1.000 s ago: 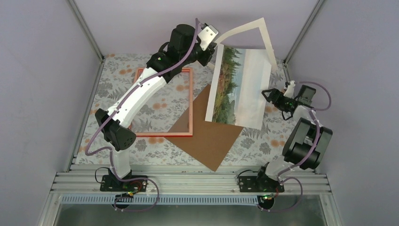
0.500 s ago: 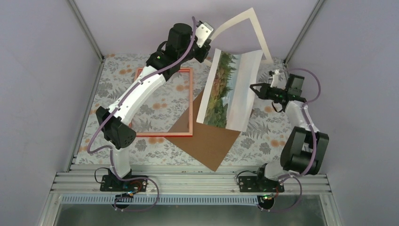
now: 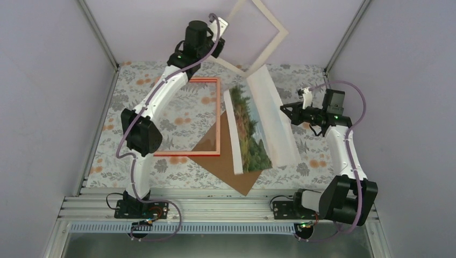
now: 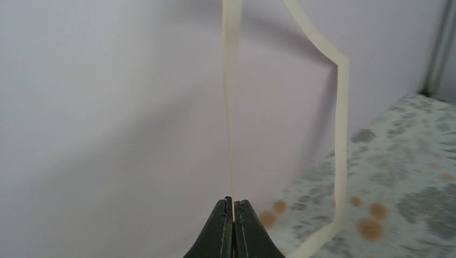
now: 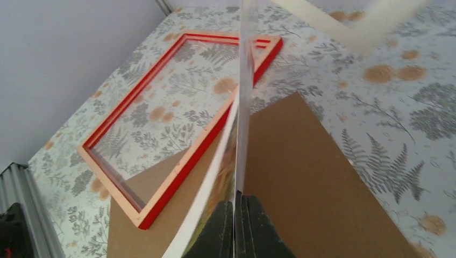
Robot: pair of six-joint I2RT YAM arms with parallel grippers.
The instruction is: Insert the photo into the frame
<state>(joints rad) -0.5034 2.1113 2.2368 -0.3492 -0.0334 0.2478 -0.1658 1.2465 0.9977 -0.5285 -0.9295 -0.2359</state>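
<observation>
My left gripper (image 3: 220,25) is raised high near the back wall, its 2 fingers pinched shut on one thin edge of the white mat border (image 3: 270,49). In the left wrist view the gripper (image 4: 233,201) has its jaws pressed together on that edge, and the mat (image 4: 341,134) hangs clear in the air with its open window toward the wall.

My right gripper (image 3: 285,107) reaches in from the right side, clamped shut on the right edge of the photo (image 3: 250,131). The photo is off the table and steeply tilted. Its landscape side faces left toward the frame, its white back faces my right arm, and the sheet bows a little. From the right wrist camera the gripper (image 5: 240,198) closes on the photo (image 5: 220,177), which shows almost edge-on, rising straight up from the fingers.

The photo hangs over the brown backing board (image 3: 236,161), just right of the frame (image 3: 218,118). I cannot tell whether its lowest corner touches the board.

The red frame (image 5: 188,161) lies flat on the floral table cover (image 3: 134,91). Its near right corner overlaps the backing board (image 5: 301,172), which shows through the pane there. Nothing is inside the frame.
</observation>
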